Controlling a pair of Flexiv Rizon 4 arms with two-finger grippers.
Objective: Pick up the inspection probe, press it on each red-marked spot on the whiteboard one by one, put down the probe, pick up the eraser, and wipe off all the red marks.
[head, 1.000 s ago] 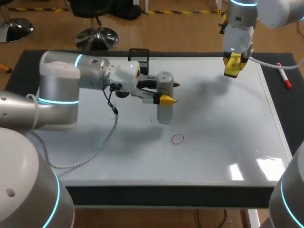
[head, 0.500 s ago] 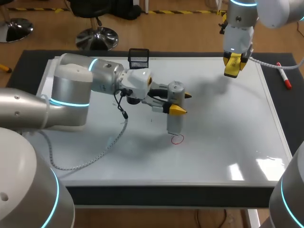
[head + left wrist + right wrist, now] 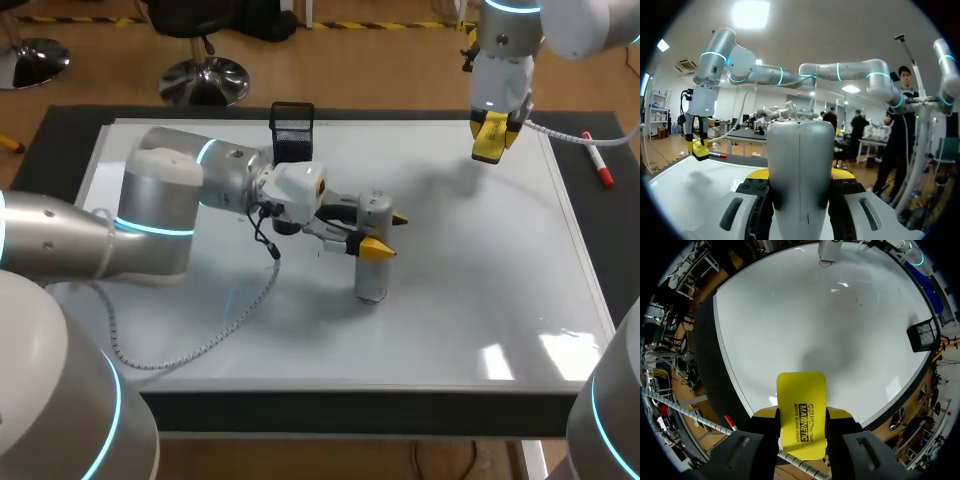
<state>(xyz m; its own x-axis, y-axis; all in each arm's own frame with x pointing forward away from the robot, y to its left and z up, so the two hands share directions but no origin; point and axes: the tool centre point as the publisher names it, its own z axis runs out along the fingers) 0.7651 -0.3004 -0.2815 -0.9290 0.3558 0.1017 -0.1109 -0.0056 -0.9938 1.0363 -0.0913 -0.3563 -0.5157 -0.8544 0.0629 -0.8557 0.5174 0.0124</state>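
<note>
Near the middle of the whiteboard (image 3: pixel 480 300), the inspection probe (image 3: pixel 371 275) stands upright with its lower end touching the board surface. The probe is a grey, rounded cylinder. The left gripper (image 3: pixel 385 233) is clamped on the probe's upper part, one yellow-tipped finger on each side. The left arm comes in low across the left half of the board. The left wrist view confirms the grip: the probe body (image 3: pixel 800 165) fills the gap between the fingers, with both yellow tips (image 3: pixel 842 173) pressed against it.

Over the far right corner of the board, the right gripper (image 3: pixel 490 140) hangs clear of the surface, pointing down. It is closed on the yellow eraser (image 3: pixel 801 415), which sits flat between its two fingers and projects ahead of them.

A black mesh basket (image 3: pixel 291 128) stands at the far edge of the board, just beyond the left arm's wrist. A red marker (image 3: pixel 598 165) lies on the dark table (image 3: pixel 60 140) to the right of the board, well apart from both grippers.
</note>
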